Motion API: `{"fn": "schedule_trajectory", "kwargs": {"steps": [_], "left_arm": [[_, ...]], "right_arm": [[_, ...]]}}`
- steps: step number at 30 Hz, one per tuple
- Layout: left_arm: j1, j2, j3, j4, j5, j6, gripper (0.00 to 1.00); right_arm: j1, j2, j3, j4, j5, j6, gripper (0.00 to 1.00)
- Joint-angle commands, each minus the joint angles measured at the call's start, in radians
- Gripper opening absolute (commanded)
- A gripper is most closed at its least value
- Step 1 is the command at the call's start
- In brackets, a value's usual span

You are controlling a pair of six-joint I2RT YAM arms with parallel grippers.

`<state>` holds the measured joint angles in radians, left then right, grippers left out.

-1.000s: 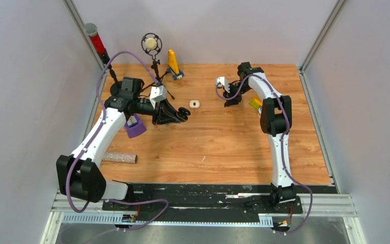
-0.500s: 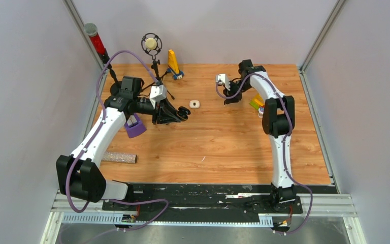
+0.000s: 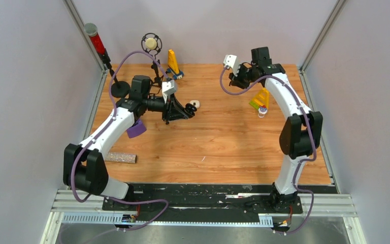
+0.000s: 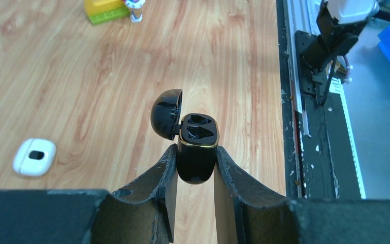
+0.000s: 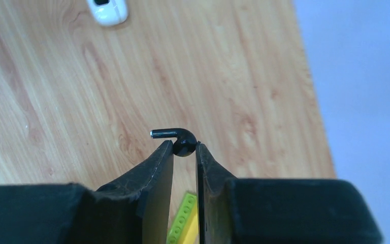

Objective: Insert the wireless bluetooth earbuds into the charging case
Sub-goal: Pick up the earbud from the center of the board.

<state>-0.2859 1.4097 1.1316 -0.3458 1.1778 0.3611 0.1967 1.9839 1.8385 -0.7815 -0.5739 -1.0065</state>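
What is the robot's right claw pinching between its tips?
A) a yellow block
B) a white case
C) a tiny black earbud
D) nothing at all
C: in the right wrist view, the right gripper is closed on a tiny black earbud, whose stem sticks out sideways above the wooden table.

A wood-grain table (image 3: 223, 147) fills the enclosure. Plain pale grey walls (image 3: 25, 76) rise on its left, far and right sides, joined by aluminium posts (image 3: 321, 35). A black strip (image 3: 208, 190) borders its near edge.
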Motion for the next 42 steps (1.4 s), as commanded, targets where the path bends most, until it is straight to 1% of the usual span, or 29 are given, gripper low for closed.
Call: {"fn": "schedule_trajectory", "kwargs": {"steps": [1,5,8,9,12,13,18,22,27,33,42], "left_arm": [[-0.032,0.050,0.003,0.161,-0.081,-0.178,0.00],[-0.036,0.073,0.028,0.183,-0.044,-0.231,0.00],[-0.036,0.078,0.040,0.208,-0.006,-0.261,0.00],[-0.036,0.077,0.036,0.224,0.004,-0.294,0.00],[-0.036,0.080,0.018,0.321,0.012,-0.397,0.00],[-0.036,0.084,0.009,0.330,0.012,-0.417,0.00],[-0.036,0.103,0.001,0.532,-0.001,-0.599,0.00],[-0.036,0.114,0.014,0.646,-0.029,-0.699,0.00],[-0.036,0.110,0.017,0.719,-0.088,-0.756,0.00],[-0.035,0.080,-0.004,0.750,-0.127,-0.783,0.00],[-0.034,0.053,-0.019,0.799,-0.115,-0.840,0.00]], "right_arm": [[0.049,-0.190,-0.090,0.209,0.136,0.146,0.19],[0.127,-0.322,-0.189,0.285,0.246,0.187,0.20],[0.214,-0.407,-0.243,0.340,0.369,0.194,0.21],[0.240,-0.428,-0.248,0.348,0.405,0.202,0.21],[0.312,-0.469,-0.243,0.349,0.481,0.244,0.21],[0.333,-0.477,-0.238,0.351,0.510,0.255,0.21],[0.443,-0.496,-0.218,0.355,0.654,0.266,0.21],[0.524,-0.518,-0.225,0.355,0.717,0.248,0.21],[0.604,-0.523,-0.211,0.354,0.794,0.252,0.21],[0.669,-0.515,-0.212,0.358,0.841,0.258,0.22],[0.722,-0.482,-0.211,0.391,0.904,0.233,0.21]]}}
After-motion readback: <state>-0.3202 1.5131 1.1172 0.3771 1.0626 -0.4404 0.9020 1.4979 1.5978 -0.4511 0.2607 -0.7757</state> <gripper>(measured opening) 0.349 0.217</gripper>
